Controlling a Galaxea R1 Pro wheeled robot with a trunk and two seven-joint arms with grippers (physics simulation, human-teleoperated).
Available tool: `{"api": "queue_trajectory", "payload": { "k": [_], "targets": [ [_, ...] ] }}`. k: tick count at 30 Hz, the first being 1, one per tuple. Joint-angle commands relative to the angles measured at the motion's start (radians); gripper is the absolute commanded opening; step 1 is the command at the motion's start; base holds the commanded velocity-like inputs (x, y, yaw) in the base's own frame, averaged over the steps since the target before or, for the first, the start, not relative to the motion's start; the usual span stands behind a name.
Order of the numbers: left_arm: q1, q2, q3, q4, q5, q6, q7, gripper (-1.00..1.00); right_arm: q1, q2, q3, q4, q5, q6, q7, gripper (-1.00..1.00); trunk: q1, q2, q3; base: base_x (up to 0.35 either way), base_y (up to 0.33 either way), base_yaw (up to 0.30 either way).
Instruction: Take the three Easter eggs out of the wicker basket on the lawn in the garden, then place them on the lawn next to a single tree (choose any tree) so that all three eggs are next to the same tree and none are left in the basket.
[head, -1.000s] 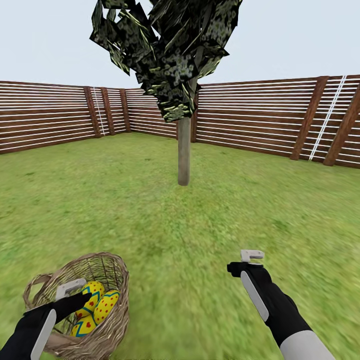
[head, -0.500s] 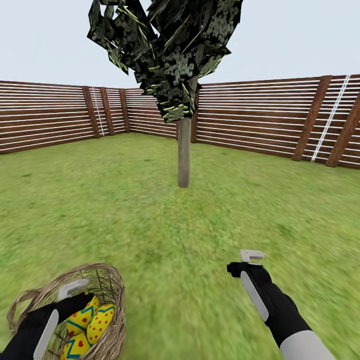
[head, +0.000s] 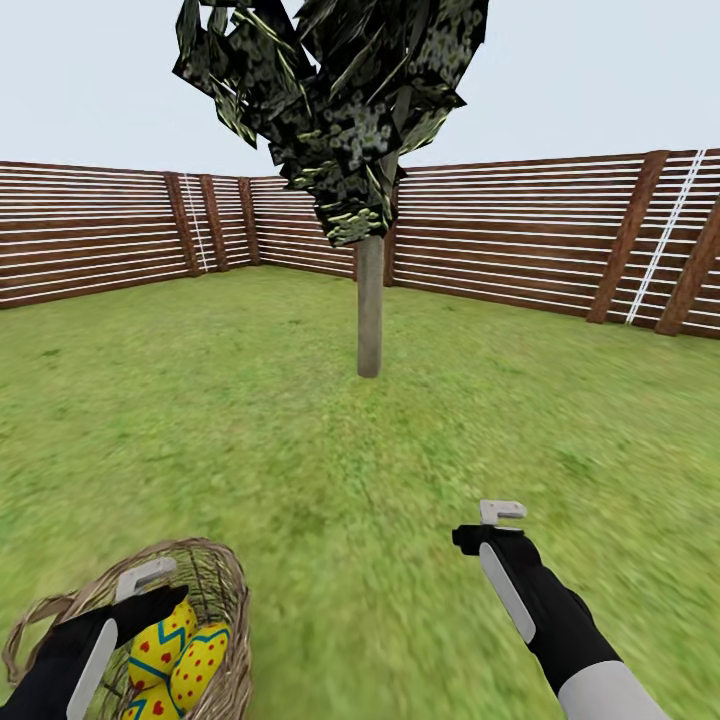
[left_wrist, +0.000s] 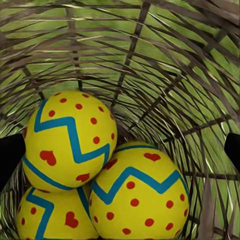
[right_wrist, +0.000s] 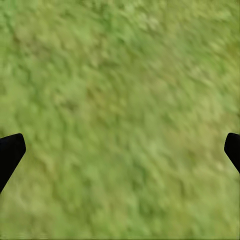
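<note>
Over the last second the wicker basket (head: 205, 610) has slid down and toward the lower-left corner of the head view, while the tree hardly shifted, so the robot itself seems to have moved closer to the basket. The three Easter eggs (left_wrist: 100, 175) lie packed together in the basket's bottom, touching one another, one above and two tucked beneath in the left wrist view, each with its blunt end turned up toward the camera. They sit straight ahead along the left end effector (head: 150, 585), whose dark fingertips show at both side edges of the left wrist view, spread wide with nothing between them. That arm is plainly the nearer one; it reaches down into the basket mouth. The right end effector (head: 500, 520) hovers over bare lawn (head: 330, 470), well apart from the basket, its jaws likewise wide and empty. Ahead stands the tree (head: 369, 310), pale trunk upright, well beyond both arms, with the slatted fence (head: 520, 235) behind it. The coming reach probably means going straight down onto the topmost egg.
</note>
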Motion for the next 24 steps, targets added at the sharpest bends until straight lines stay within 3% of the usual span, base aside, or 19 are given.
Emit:
{"api": "queue_trajectory", "payload": {
  "k": [1, 8, 15, 24],
  "targets": [
    [0.0, 0.0, 0.003, -0.001, 0.003, 0.006, -0.003, 1.0, -0.001, -0.001, 0.004, -0.001, -0.01, 0.003, -0.01, 1.0, 0.0, 0.0, -0.001, 0.06, 0.031, 0.0],
    [-0.001, -0.006, 0.003, 0.0, 0.003, 0.006, -0.004, 1.0, -0.001, -0.001, 0.004, -0.001, -0.01, 0.002, -0.01, 1.0, 0.0, 0.0, -0.001, 0.012, 0.007, 0.0],
    [-0.001, -0.015, 0.003, 0.001, 0.003, 0.006, -0.005, 1.0, -0.001, -0.001, 0.004, -0.001, -0.01, 0.002, -0.01, 1.0, 0.0, 0.0, -0.001, 0.0, 0.206, 0.0],
    [-0.001, -0.017, 0.002, 0.001, 0.003, 0.006, -0.005, 1.0, -0.001, -0.001, 0.004, 0.0, -0.01, 0.002, -0.01, 1.0, 0.0, 0.0, -0.001, 0.0, 0.033, 0.0]
  ]
}}
